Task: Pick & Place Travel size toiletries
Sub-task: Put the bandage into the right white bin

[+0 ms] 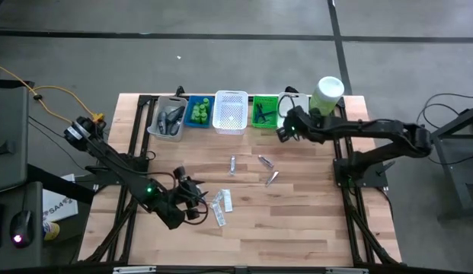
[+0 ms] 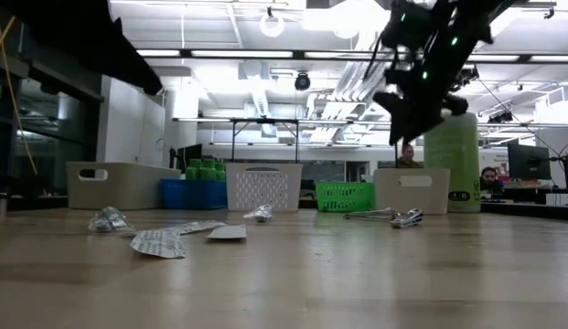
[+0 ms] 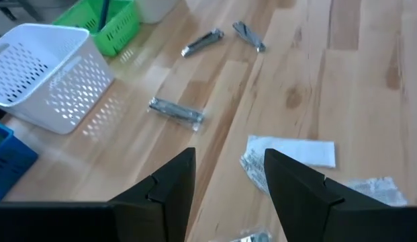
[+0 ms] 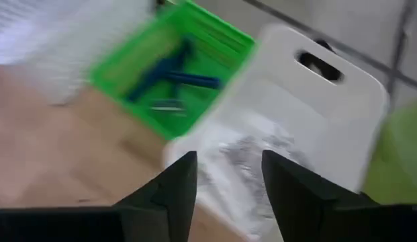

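baskets (image 1: pixel 229 111) – canister (image 1: pixel 327 94) – table (image 1: pixel 297 221)

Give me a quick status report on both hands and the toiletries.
Left hand open, empty, raised beside the sachets. Right hand open over the white basket at the back row. Tubes loose mid-table. Nothing blocking.

The wooden table (image 1: pixel 297 228) carries baskets (image 1: pixel 229 112) at 12 o'clock, tubes (image 1: pixel 265 161) near centre, sachets (image 1: pixel 222 204) toward 7 o'clock.
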### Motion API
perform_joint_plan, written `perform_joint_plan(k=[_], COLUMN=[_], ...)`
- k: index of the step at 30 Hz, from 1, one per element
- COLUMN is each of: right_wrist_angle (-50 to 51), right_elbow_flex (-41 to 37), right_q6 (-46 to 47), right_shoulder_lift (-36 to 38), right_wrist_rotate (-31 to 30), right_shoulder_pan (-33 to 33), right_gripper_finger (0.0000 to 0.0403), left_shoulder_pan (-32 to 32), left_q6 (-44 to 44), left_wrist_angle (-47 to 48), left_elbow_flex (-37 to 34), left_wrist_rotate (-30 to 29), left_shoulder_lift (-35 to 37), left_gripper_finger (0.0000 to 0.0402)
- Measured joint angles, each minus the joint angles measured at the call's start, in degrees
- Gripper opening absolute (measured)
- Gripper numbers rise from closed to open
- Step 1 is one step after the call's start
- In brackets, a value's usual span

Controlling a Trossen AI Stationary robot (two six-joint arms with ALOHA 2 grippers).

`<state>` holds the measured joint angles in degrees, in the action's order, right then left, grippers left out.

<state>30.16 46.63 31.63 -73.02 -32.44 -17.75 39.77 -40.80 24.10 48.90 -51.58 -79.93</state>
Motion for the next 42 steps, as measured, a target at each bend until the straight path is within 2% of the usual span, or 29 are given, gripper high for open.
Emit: perform_joint_plan(k=[4,7,11,20,24,28,33,42], right_wrist_angle=[-1.64,-3.08,-5.63,-9.18,-9.12,-9.62,-9.98,-10.54], right_elbow_flex=[0.02,0.02,0.0,0.0,0.0,0.0,0.0,0.0], right_q6=[-0.36,-0.25,-0.23,-0.36,-0.06,0.01,0.06,0.19], right_shoulder_lift=[1.52,1.68,1.25,1.23,1.21,1.18,1.16,1.16], right_wrist_rotate=[-0.11,1.36,3.07,0.85,0.91,0.86,0.86,1.0], right_shoulder_pan=[7.58,13.04,19.83,29.24,30.94,32.5,33.33,33.94], right_gripper_finger=[0.0154,0.015,0.0149,0.0149,0.0149,0.0148,0.0148,0.0148], left_shoulder_pan=[-0.02,-0.18,-3.91,-15.56,-18.55,-20.74,-22.6,-22.56], left_q6=[0.02,3.32,15.59,39.89,44.93,47.99,50.59,53.05], left_wrist_angle=[-0.13,-0.83,-4.82,-11.49,-10.44,-11.35,-12.23,-13.31], left_elbow_flex=[0.02,0.0,0.04,0.1,0.07,0.07,0.0,0.08], left_wrist_rotate=[0.29,3.64,16.7,38.75,44.46,47.27,47.62,47.99], left_shoulder_lift=[-1.69,-2.39,-3.37,-3.99,-4.87,-6.93,-11.4,-13.08], left_gripper_finger=[0.0175,0.0175,0.0175,0.0175,0.0175,0.0175,0.0178,0.0208])
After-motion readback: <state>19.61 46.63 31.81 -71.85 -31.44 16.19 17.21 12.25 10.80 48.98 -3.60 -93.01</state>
